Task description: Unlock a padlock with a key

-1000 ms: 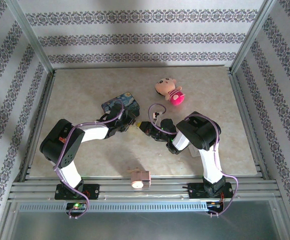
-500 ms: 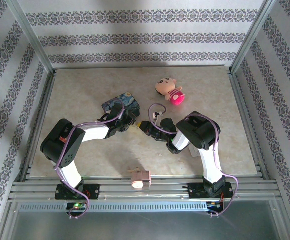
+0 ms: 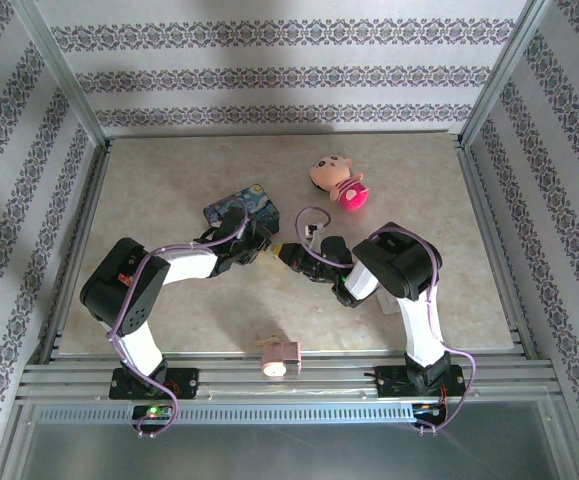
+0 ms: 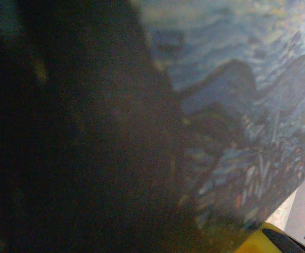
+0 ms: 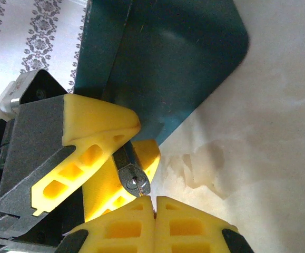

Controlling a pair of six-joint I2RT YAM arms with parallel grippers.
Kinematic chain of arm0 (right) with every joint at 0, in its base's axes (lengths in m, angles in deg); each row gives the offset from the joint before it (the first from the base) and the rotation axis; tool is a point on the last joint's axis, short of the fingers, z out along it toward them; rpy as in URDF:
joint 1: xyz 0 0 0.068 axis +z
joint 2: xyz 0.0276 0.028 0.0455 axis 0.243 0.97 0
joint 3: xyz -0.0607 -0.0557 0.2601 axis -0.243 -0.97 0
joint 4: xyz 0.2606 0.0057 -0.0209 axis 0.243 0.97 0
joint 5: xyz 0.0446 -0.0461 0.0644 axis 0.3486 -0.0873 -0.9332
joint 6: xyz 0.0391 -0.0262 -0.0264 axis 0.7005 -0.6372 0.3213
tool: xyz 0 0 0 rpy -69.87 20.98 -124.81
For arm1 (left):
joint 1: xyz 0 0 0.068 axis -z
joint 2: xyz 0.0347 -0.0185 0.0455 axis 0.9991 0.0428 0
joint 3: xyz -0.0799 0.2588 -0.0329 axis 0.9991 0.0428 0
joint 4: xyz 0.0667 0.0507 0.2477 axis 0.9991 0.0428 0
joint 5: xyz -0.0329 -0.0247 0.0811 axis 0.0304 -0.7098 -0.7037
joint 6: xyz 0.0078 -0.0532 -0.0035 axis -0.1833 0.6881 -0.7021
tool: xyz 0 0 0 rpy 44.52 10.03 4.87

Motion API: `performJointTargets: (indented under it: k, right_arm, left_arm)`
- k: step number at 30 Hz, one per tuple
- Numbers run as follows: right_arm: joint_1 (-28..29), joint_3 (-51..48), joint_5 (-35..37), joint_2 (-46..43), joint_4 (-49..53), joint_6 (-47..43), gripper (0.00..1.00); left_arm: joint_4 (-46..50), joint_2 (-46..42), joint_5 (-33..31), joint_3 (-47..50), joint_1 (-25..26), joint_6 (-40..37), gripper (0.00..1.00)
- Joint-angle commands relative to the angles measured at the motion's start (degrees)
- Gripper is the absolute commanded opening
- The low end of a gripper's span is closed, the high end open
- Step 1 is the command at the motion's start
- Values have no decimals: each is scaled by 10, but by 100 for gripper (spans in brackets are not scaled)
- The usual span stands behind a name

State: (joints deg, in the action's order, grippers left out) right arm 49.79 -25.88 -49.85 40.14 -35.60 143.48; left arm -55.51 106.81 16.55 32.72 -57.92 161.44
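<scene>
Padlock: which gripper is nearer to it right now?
Left. The left gripper clamps the padlock between its fingers; the shut right gripper sits just off its keyhole end, fingertips almost touching it.

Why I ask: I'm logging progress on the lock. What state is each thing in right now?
padlock: clamped between the left gripper's fingers, silvery keyway end towards the right gripper; locked or unlocked cannot be told.
left gripper: shut on the padlock.
right gripper: shut, tips right at the padlock's keyway end.
blue tin: lying painted side up.
plush toy: lying loose, apart from both grippers.
</scene>
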Motion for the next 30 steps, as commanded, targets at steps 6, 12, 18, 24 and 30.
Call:
performJointTargets:
  k: [6, 12, 18, 24, 30]
  right_arm:
    - [1, 44, -4, -34, 19, -40, 0]
    - [-7, 59, -27, -27, 34, -51, 0]
    - [-14, 67, -53, -23, 35, -62, 0]
    - [-18, 70, -59, -26, 35, -67, 0]
    - [-21, 82, -64, -27, 35, -62, 0]
  left_arm:
    - [46, 15, 149, -7, 59, 16, 4]
    - [57, 6, 144, -12, 61, 8, 4]
    - [58, 4, 142, -12, 62, 7, 4]
    - [58, 13, 149, -20, 65, 4, 3]
    - [60, 14, 152, -22, 68, 4, 3]
